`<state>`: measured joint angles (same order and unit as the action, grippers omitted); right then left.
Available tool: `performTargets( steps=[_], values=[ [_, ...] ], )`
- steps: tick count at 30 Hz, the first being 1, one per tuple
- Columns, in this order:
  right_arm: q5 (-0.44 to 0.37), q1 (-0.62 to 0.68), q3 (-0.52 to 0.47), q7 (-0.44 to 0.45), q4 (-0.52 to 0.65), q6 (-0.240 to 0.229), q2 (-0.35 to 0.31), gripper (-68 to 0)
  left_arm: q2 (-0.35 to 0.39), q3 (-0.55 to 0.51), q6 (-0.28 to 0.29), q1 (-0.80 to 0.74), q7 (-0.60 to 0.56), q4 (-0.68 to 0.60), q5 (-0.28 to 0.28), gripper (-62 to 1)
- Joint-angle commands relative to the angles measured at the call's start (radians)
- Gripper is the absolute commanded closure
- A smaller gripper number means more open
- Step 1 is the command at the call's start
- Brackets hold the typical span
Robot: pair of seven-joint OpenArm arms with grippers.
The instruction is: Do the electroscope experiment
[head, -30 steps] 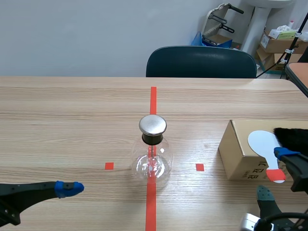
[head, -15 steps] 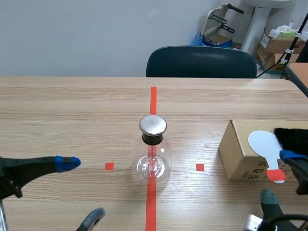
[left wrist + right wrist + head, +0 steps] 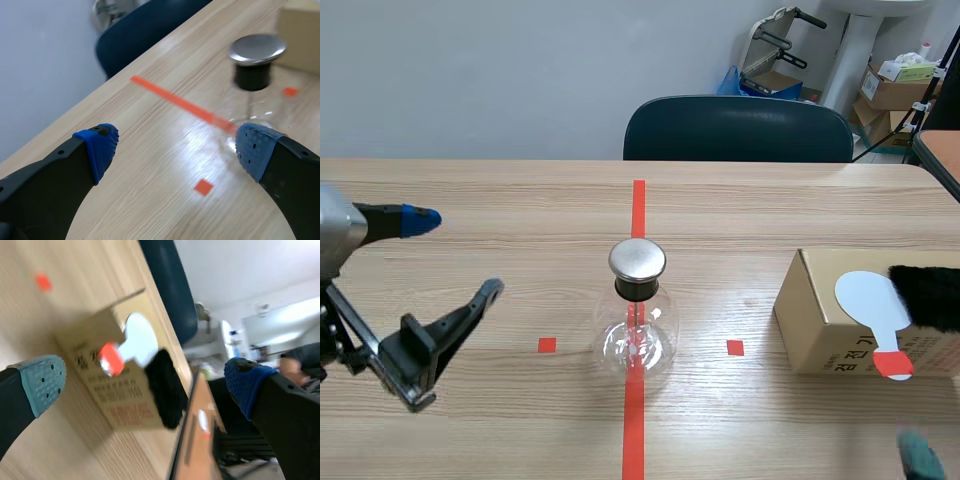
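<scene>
The electroscope, a clear glass flask (image 3: 637, 335) with a round metal cap (image 3: 637, 260), stands on the red tape line at the table's middle. My left gripper (image 3: 455, 255) hangs open, raised well to the flask's left. In the left wrist view the flask (image 3: 250, 112) and its cap (image 3: 257, 50) sit ahead of the right finger of the open gripper (image 3: 177, 147). A white paddle (image 3: 868, 297) with a red handle lies on a cardboard box (image 3: 820, 335) beside black fur (image 3: 930, 297). My right gripper (image 3: 145, 384) is open, with the paddle (image 3: 137, 337) and fur (image 3: 165, 385) ahead.
A dark blue chair (image 3: 738, 130) stands at the table's far edge. Small red tape squares (image 3: 547, 345) flank the flask. Only one pad (image 3: 920, 455) of the right gripper shows in the scene view, at the table's front right corner. Boxes and equipment stand beyond the table.
My left arm has moved forward from the table's front left and turned, its fingers spreading apart. The right gripper has risen and drawn back toward the front right corner, away from the box.
</scene>
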<state>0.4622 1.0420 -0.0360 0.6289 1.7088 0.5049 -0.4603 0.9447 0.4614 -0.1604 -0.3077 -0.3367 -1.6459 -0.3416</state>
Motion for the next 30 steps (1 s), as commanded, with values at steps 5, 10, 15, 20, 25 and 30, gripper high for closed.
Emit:
performTargets(
  steps=[5, 10, 15, 20, 25, 30],
  values=[
    [-0.358, -0.029, -0.047, 0.006, 0.134, -0.246, -0.186, -67.9, -0.078, -0.126, -0.001, -0.044, 0.068, -0.024, 0.002, -50.8],
    [-0.61, -0.065, -0.051, -0.007, 0.202, -0.415, -0.275, -67.9, -0.125, -0.261, 0.0, -0.114, 0.105, -0.031, 0.02, -50.8],
    [-0.768, -0.156, -0.05, -0.099, 0.21, -0.596, -0.282, -67.9, -0.146, -0.372, -0.001, -0.187, 0.151, -0.068, 0.067, -50.8],
    [-0.894, -0.242, -0.046, -0.175, 0.21, -0.726, -0.282, -67.9, -0.201, -0.465, 0.003, -0.23, 0.236, -0.105, 0.132, -50.8],
    [-0.917, -0.346, 0.018, -0.26, 0.21, -0.764, -0.282, -67.9, -0.263, -0.521, 0.026, -0.278, 0.247, -0.127, 0.208, -50.8],
    [-0.919, -0.414, 0.09, -0.298, 0.21, -0.764, -0.282, -67.9, -0.307, -0.529, 0.046, -0.314, 0.233, -0.13, 0.235, -50.8]
  ],
)
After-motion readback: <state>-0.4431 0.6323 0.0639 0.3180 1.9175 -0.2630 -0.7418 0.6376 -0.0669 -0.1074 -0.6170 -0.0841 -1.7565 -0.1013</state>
